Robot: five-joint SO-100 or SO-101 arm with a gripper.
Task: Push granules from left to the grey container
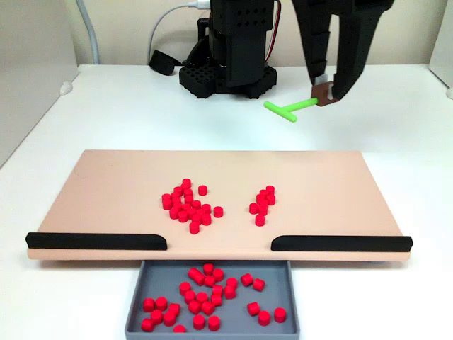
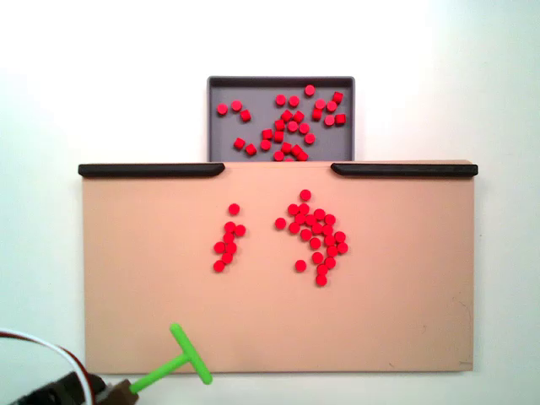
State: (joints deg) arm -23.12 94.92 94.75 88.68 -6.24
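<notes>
Red granules lie in two groups on the tan board: a bigger group point(image 1: 187, 205) point(image 2: 316, 236) and a smaller one point(image 1: 263, 204) point(image 2: 228, 240). More granules point(image 1: 205, 294) point(image 2: 291, 118) lie inside the grey container point(image 1: 163, 280) point(image 2: 221, 89), which sits at the gap between the black strips. My gripper point(image 1: 325, 91) point(image 2: 80, 392) is shut on the brown handle of a green T-shaped pusher point(image 1: 287, 108) point(image 2: 181, 359). The pusher's head hangs at the board's edge farthest from the container, well away from the granules.
The tan board point(image 1: 106, 198) point(image 2: 405, 278) has two black strips point(image 1: 95, 241) point(image 1: 340, 243) along the container side. The arm's black base point(image 1: 230, 71) stands behind the board on the white table, with a white cable point(image 1: 166, 21) beside it.
</notes>
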